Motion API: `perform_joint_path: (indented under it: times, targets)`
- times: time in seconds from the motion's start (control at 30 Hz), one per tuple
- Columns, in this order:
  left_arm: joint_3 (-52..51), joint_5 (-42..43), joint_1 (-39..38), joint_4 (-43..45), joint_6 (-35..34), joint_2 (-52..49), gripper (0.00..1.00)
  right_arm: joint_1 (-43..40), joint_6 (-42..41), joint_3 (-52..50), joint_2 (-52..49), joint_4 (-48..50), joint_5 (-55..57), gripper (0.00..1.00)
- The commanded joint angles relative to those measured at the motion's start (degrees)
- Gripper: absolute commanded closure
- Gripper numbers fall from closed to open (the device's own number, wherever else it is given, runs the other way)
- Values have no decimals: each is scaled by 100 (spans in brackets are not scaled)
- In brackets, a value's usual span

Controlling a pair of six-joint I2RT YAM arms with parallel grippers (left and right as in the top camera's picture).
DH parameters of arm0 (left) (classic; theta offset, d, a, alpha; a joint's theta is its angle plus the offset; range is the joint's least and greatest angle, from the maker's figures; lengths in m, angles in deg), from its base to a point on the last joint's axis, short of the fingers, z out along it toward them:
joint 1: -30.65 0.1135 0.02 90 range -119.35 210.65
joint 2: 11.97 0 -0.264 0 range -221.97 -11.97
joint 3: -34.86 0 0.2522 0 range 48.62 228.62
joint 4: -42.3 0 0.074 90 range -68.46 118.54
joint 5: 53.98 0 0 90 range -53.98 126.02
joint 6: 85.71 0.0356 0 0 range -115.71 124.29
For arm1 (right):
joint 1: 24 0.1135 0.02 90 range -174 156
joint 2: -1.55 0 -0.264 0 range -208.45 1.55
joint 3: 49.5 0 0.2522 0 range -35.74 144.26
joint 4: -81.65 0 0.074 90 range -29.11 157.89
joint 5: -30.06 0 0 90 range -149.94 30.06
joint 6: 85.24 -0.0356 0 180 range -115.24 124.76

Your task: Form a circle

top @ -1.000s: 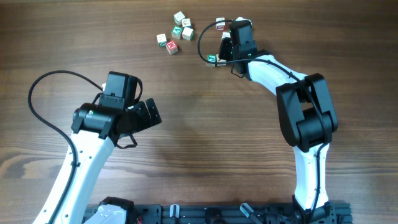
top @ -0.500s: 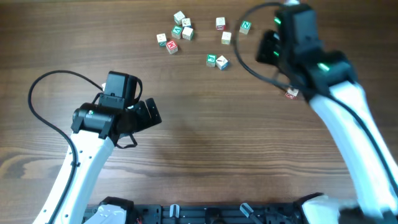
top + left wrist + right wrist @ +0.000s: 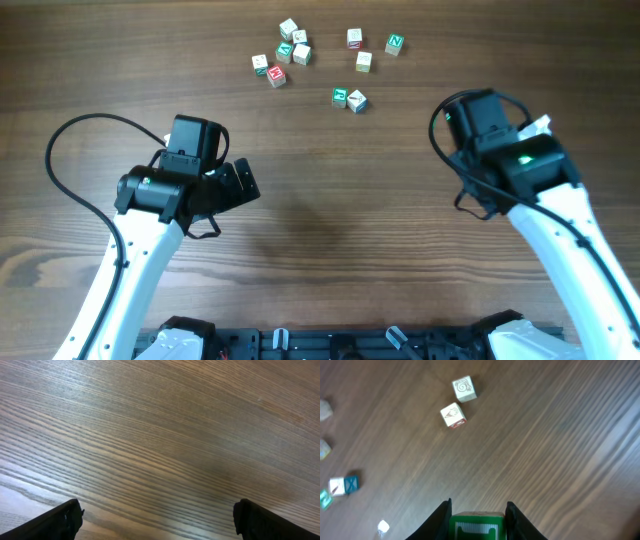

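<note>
Right gripper (image 3: 477,510) clamps a green cube (image 3: 477,527), seemingly lettered; left gripper (image 3: 157,516) gapes wide. Cube trio (image 3: 364,61) sits near the table's (image 3: 330,200) far edge.

The worktop (image 3: 330,200) is mid-brown wood with fine, darker grain lines. The three-cube group (image 3: 364,61) is pale wood with one red-marked face, one plain pale face and one green face. Left of that group, the looser scatter of cubes (image 3: 284,50) mixes pale, green and red faces. The right pincer (image 3: 476,512) has black fingers (image 3: 441,515) on a bright green cube (image 3: 475,526) with a pale striped panel. The left arm (image 3: 130,270) and the right arm (image 3: 570,230) are white with black joints.
</note>
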Motion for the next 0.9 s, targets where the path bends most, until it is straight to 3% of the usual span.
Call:
perform_joint_path:
  times: [0.0, 0.13, 0.33, 0.43, 0.67, 0.87]
  targets:
    - [-13, 26, 44, 0, 26, 13, 0, -15, -675, -780, -44, 796, 273, 76]
    - [-13, 26, 44, 0, 28, 13, 0, -31, -678, -1469, -72, 1875, 579, 76]
    - [-13, 26, 44, 0, 26, 13, 0, -699, -588, -1858, -533, 2568, 557, 76]
    - [-13, 26, 44, 0, 28, 13, 0, -1106, 284, -1858, -1001, 3152, 258, 76]
    - [-13, 26, 44, 0, 26, 13, 0, -1458, 393, -1858, -1700, 3886, -35, 76]
    - [-13, 26, 44, 0, 26, 13, 0, -1495, 149, -1858, -1869, 3921, 116, 76]
